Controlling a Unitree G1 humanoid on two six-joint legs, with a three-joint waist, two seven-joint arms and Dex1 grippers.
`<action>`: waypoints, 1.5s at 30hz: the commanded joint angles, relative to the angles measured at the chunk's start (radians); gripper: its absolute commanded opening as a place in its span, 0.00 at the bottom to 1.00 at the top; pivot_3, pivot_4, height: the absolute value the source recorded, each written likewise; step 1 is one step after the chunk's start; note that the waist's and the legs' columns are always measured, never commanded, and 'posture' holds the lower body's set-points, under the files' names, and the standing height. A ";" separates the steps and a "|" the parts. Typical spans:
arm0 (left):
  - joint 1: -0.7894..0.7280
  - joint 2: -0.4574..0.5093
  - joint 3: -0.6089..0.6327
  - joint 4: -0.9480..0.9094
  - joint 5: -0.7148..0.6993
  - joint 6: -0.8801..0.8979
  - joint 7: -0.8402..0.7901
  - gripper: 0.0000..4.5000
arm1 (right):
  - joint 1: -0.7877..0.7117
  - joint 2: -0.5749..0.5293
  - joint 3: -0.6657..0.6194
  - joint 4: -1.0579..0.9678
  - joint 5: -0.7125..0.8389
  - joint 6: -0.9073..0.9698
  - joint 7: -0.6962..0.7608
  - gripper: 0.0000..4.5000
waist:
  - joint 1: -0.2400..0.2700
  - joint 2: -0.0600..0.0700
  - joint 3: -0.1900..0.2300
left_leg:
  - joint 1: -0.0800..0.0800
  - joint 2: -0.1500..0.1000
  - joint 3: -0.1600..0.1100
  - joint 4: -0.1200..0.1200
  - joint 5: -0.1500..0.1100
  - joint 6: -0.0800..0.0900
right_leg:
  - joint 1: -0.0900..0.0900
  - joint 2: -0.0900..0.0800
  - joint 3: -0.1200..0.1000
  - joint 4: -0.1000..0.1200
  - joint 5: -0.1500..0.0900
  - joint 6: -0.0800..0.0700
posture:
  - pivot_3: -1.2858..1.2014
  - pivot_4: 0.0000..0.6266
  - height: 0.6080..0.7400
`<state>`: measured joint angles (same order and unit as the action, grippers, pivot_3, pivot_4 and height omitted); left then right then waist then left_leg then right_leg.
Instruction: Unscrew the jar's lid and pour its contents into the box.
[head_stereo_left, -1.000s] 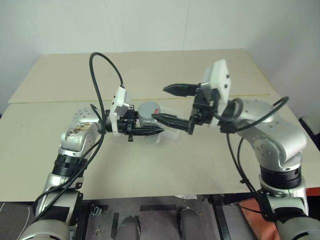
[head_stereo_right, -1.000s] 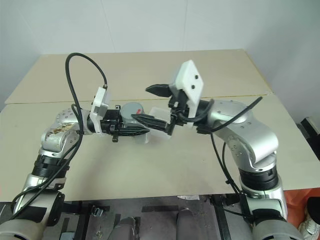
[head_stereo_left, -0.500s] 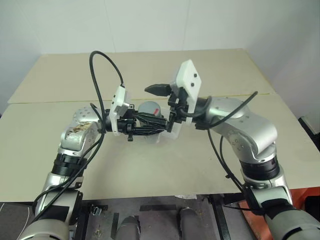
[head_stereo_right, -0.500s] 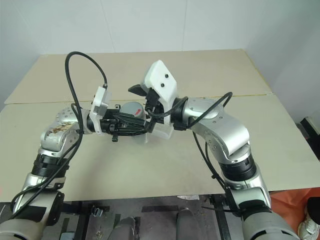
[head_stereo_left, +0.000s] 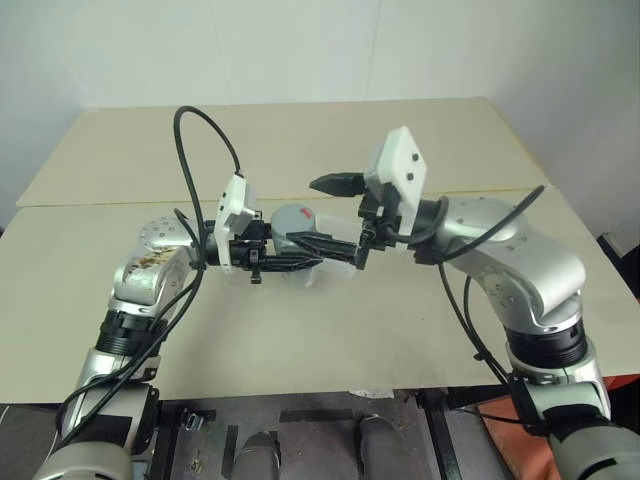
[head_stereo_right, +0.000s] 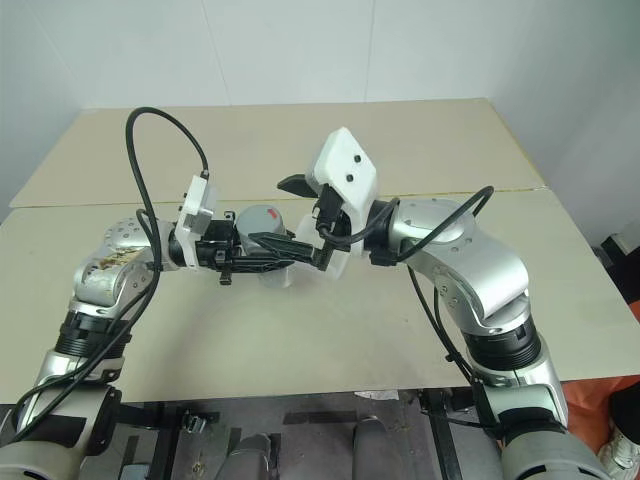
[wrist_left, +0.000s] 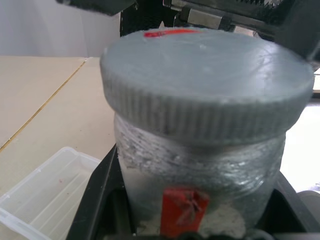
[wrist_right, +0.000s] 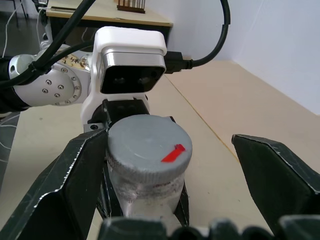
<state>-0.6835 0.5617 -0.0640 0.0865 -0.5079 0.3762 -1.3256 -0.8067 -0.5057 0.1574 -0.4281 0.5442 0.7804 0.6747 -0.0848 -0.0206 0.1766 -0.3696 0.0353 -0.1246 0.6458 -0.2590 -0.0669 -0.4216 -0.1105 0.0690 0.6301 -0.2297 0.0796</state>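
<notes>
My left gripper is shut on the jar, a silvery cylinder with a red mark, and holds it above the table. Its grey ribbed lid is on and faces up. My right gripper is open, with the lid end of the jar between its fingers. One finger lies close beside the lid and the other stands well apart. The clear, whitish box lies on the table just below the jar. The contents are hidden inside the jar.
The beige table has a seam running across behind the grippers. A black cable loops up above my left arm. Open tabletop lies in front of the box and to both sides.
My right gripper, still open, swung in left around the jar's lid end, then drew back a little to the right. The left gripper kept the jar in place.
</notes>
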 joint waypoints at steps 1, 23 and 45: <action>-0.009 0.009 0.019 -0.049 -0.023 -0.012 -0.022 0.43 | 0.010 -0.030 -0.064 0.002 -0.018 0.012 -0.031 1.00 | 0.004 0.000 0.000 | 0.000 0.000 0.000 0.000 0.000 0.000 | 0.000 0.000 0.000 0.000 0.000 0.000 | 0.52 0.24 1.00; -0.030 -0.009 0.003 -0.017 -0.007 -0.018 -0.032 0.43 | -0.045 0.023 -0.052 -0.047 0.070 0.031 -0.016 1.00 | 0.011 0.000 0.000 | 0.000 0.000 0.000 0.000 0.000 0.000 | 0.000 0.000 0.000 0.000 0.000 0.000 | 0.52 0.24 1.00; -0.032 0.013 0.016 -0.025 -0.004 -0.017 -0.027 0.43 | -0.054 0.092 0.048 0.005 -0.042 0.030 -0.051 1.00 | 0.013 0.000 0.000 | 0.000 0.000 0.000 0.000 0.000 0.000 | 0.000 0.000 0.000 0.000 0.000 0.000 | 0.52 0.24 1.00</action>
<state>-0.6921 0.5619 -0.0668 0.0827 -0.5091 0.3745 -1.3460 -0.8622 -0.3993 0.2258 -0.3954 0.5133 0.8128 0.6221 -0.0716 -0.0205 0.1767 -0.3697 0.0353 -0.1246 0.6458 -0.2590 -0.0669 -0.4219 -0.1104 0.0690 0.6302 -0.2297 0.0795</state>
